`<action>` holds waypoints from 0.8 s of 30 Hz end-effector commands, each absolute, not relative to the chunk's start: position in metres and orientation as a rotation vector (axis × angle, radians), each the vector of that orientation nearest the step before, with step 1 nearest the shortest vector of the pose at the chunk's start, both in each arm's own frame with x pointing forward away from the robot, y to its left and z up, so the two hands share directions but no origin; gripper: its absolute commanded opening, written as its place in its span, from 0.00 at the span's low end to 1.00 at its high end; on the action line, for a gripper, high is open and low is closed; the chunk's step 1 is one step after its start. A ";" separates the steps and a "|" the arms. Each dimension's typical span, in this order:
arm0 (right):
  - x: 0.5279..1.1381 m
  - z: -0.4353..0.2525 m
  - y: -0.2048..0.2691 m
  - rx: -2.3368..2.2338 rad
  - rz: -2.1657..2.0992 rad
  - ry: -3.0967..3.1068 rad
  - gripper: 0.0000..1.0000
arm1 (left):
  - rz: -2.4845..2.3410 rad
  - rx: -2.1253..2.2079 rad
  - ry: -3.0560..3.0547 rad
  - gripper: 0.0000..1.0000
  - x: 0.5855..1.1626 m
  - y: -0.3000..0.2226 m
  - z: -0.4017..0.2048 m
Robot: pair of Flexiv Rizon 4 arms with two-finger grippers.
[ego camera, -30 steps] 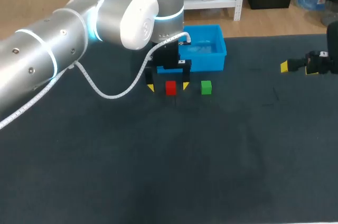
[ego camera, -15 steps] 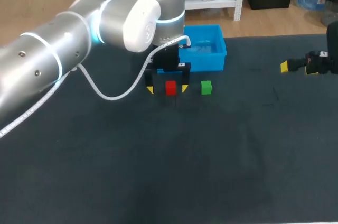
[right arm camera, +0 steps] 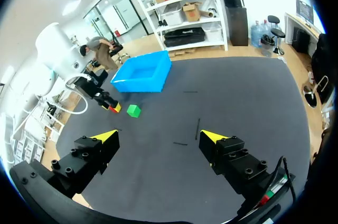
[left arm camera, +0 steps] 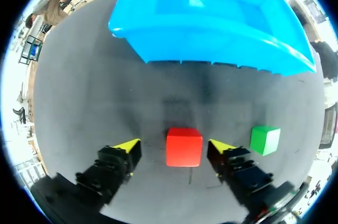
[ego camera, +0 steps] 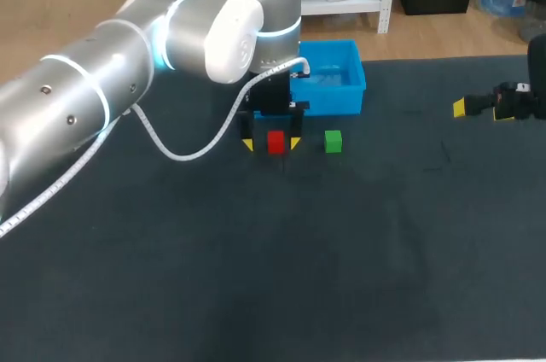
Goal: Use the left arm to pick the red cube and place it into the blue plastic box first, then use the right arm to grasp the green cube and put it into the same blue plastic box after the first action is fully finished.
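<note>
- The left gripper stands low over the table with its jaws apart. One yellow tip is on each side of the red cube, with a gap showing on both sides, so nothing is gripped yet.
- The step in hand looks like closing on the red cube. To my eye the cube sits a touch nearer one finger, so a small centring nudge before closing should stop it being pushed sideways.
- The fingers ought to meet two flat, opposite faces squarely. The cube seems lined up with them, which helps.
- The lift should go straight up, high enough to pass the near wall of the blue plastic box, which stands just ahead of the gripper.
- The green cube sits just beside the outer finger but apart from it, so a wide swing that way risks knocking it.
- The red cube is small, bright and sharp-edged, and rests flat on the dark cloth between the fingers. It looks rigid and light.
- The right gripper hangs well off to the right with its jaws apart and nothing between them.
</note>
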State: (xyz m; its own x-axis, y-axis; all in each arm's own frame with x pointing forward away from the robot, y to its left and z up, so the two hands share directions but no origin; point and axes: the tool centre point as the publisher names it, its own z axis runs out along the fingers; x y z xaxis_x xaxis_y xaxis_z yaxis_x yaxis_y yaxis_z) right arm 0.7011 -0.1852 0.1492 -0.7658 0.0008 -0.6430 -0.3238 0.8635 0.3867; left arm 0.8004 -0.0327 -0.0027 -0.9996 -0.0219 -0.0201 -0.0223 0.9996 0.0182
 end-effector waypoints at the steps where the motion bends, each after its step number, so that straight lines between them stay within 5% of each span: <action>1: 0.701 0.150 -0.185 -0.232 0.639 2.373 1.00 | 0.037 -0.032 3.131 0.00 0.806 -0.034 -0.004; 24: 0.701 0.150 -0.185 -0.232 0.639 2.373 1.00 | 0.046 -0.002 3.120 0.00 0.800 -0.030 0.002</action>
